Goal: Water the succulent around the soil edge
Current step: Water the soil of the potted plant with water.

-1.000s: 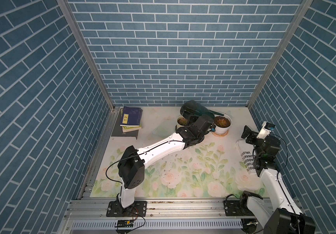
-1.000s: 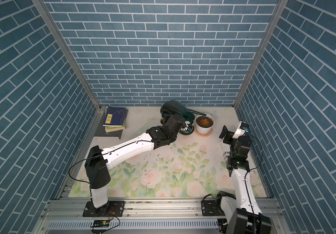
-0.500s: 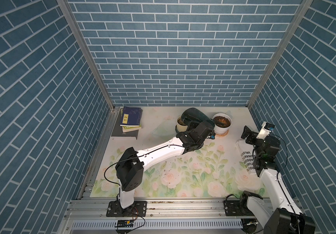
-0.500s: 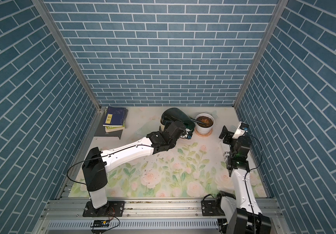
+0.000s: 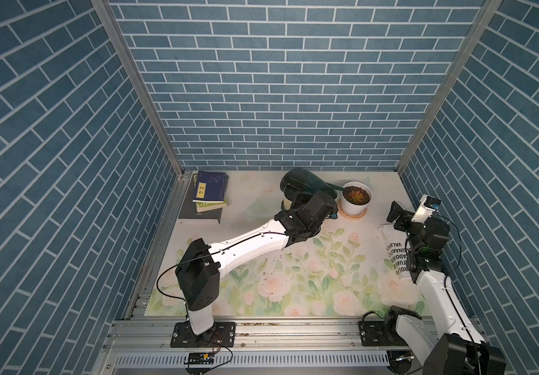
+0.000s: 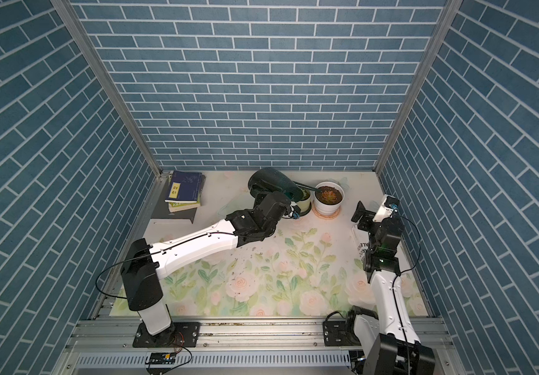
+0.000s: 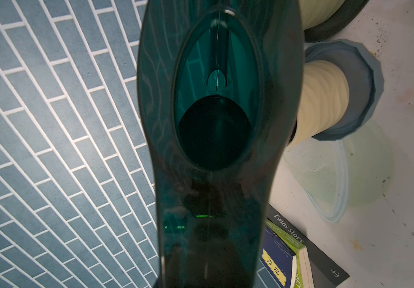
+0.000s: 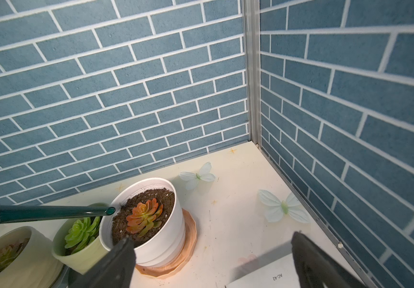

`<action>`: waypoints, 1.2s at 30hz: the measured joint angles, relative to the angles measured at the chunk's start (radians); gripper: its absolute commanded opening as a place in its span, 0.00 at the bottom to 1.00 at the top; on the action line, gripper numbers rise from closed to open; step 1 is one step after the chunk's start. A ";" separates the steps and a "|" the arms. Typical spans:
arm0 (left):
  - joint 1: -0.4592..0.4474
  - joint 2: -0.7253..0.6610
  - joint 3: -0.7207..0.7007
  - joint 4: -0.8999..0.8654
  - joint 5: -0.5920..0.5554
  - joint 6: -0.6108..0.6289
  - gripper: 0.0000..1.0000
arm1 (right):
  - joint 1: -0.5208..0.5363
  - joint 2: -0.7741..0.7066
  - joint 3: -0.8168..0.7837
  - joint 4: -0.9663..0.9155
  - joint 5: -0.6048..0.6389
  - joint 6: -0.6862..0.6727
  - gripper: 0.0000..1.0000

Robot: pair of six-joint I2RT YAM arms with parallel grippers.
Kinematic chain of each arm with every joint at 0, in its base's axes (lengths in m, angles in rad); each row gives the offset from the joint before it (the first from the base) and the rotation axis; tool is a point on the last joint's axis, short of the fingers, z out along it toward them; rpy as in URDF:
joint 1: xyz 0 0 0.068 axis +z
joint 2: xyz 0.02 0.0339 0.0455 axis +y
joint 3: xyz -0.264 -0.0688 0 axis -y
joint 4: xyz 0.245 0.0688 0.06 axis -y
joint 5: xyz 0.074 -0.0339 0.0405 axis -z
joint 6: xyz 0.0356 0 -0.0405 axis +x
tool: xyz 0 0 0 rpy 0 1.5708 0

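Observation:
The succulent [image 5: 357, 195] [image 6: 329, 195] [image 8: 143, 217] is an orange-green rosette in dark soil. It grows in a white pot [image 5: 355, 209] [image 8: 166, 237] on a terracotta saucer [image 8: 188, 251] at the back right. A dark teal watering can [image 5: 303, 183] [image 6: 271, 183] [image 7: 215, 124] is lifted and tilted, and its thin spout [image 8: 51, 214] ends over the pot's left rim. I see no water stream. My left gripper [image 5: 299, 198] is shut on the can, its jaws hidden behind the can. My right gripper [image 5: 398, 214] [image 8: 213, 264] stands open and empty right of the pot.
A cream pot [image 7: 323, 99] on a blue-grey saucer and a pale green pot [image 8: 81, 244] with a green succulent stand under the can, left of the white pot. Books [image 5: 209, 194] are stacked at the back left. A printed sheet [image 5: 394, 256] lies under the right arm. Butterflies are printed on the table near the corner.
The left wrist and the can have shifted slightly, and the spout has moved to the white pot's left rim. The right arm has not moved.

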 measured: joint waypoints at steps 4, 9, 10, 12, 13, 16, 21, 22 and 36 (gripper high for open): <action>0.008 0.011 0.009 0.005 -0.003 0.012 0.00 | 0.000 0.000 0.000 0.000 0.000 0.000 0.99; 0.022 0.083 0.093 0.014 -0.003 0.032 0.00 | 0.000 0.000 0.000 0.000 0.000 0.000 0.99; 0.024 0.100 0.113 0.016 -0.002 0.036 0.00 | 0.000 0.000 0.000 0.000 0.000 0.000 0.99; 0.024 0.122 0.140 0.024 0.001 0.044 0.00 | 0.000 0.000 -0.001 0.000 0.000 0.000 0.99; 0.025 0.127 0.147 0.027 0.002 0.049 0.00 | 0.000 0.000 -0.001 0.000 0.000 0.000 1.00; 0.025 0.143 0.169 0.032 0.007 0.062 0.00 | 0.000 -0.001 -0.001 0.000 0.000 0.000 0.99; 0.023 0.160 0.184 0.037 0.020 0.070 0.00 | 0.000 -0.003 -0.002 0.000 -0.001 0.000 0.99; 0.022 0.161 0.184 0.036 0.024 0.071 0.00 | 0.000 -0.003 -0.002 0.000 -0.001 0.000 0.99; -0.023 0.161 0.184 0.037 0.061 0.070 0.00 | 0.000 -0.008 -0.002 0.001 -0.003 0.000 0.99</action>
